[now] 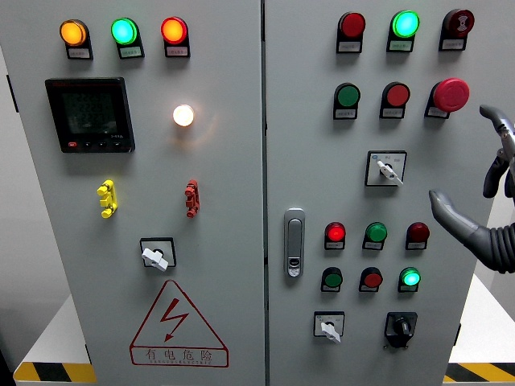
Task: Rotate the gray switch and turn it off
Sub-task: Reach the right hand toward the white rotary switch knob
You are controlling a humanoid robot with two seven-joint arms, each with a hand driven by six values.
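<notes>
My right hand point(487, 193) hung at the right edge of the cabinet, fingers spread and relaxed, holding nothing, thumb pointing left toward the panel. It touched no control. The gray switch point(386, 169) sat just left of that hand on the right door point(282, 121), below the red mushroom button point(451, 94), its pale knob tilted toward the lower right.

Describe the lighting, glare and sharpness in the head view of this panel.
Head view: even, soft light on the gray panel, hardly any shadows; the white lamp blooms into a warm halo; lit green lamps look washed out at their centres; the meter screen is dim, unreadable; the right hand at the edge is slightly soft; switches stay sharp.
</notes>
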